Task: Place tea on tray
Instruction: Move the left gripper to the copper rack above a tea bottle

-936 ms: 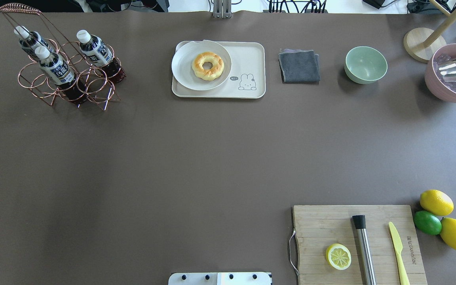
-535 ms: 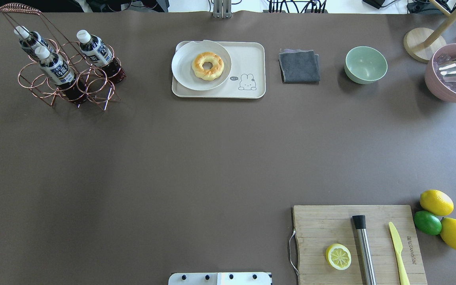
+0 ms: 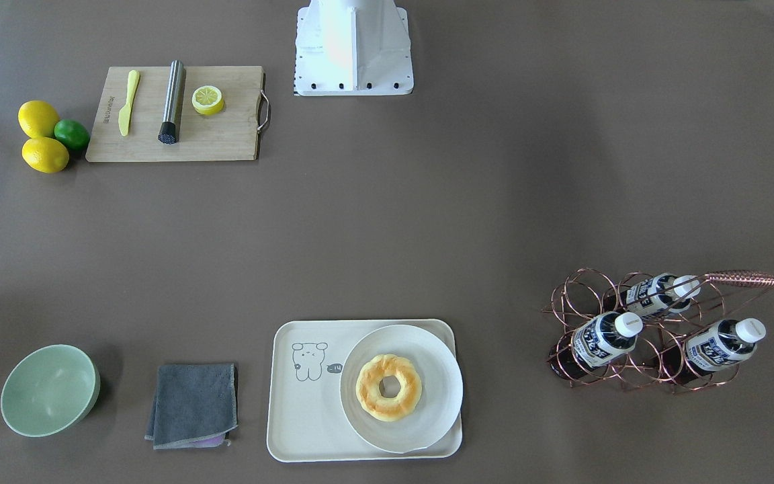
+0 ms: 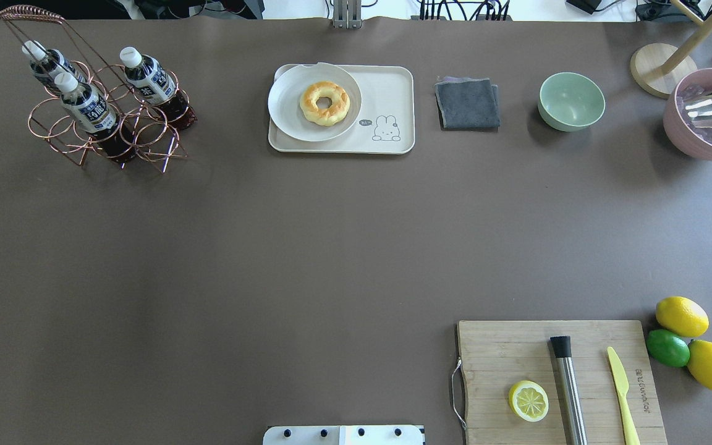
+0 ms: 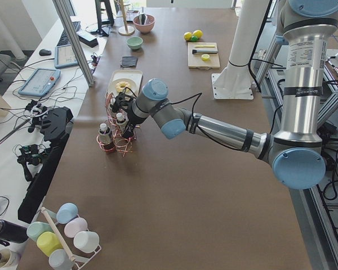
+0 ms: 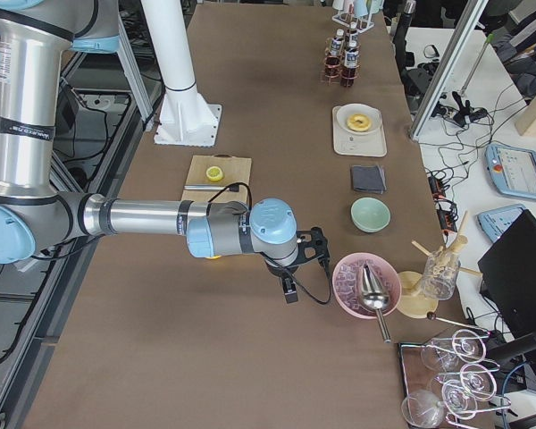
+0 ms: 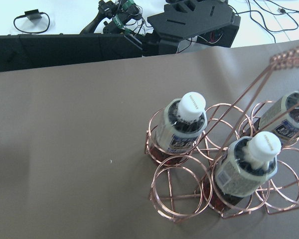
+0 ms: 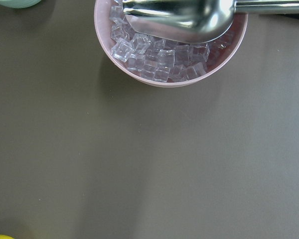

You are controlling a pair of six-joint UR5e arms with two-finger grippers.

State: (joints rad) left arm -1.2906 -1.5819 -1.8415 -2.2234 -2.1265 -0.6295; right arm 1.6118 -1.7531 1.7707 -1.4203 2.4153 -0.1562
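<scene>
Three tea bottles with white caps and navy labels stand in a copper wire rack (image 4: pixel 65 133) at the far left: one at the back (image 4: pixel 47 62), one in front (image 4: pixel 87 108), one on the right (image 4: pixel 149 77). They also show in the left wrist view (image 7: pixel 182 127). The cream tray (image 4: pixel 393 86) with its small drawing holds a white plate (image 4: pixel 288 108) with a donut. My left gripper (image 5: pixel 122 104) hovers beside the rack, and it is open. My right gripper (image 6: pixel 290 288) is low beside the pink ice bowl (image 6: pixel 366 284); it is also open.
A grey cloth (image 4: pixel 467 103) and a green bowl (image 4: pixel 571 101) lie right of the tray. A pink bowl of ice (image 4: pixel 680 133) holds a metal scoop. A cutting board (image 4: pixel 504 352) carries half a lemon, a muddler and a knife, with lemons and a lime (image 4: pixel 668 347) beside it.
A small dark piece of my left arm's end has come into the overhead view at its left edge, near the rack. Nothing on the table has moved.
</scene>
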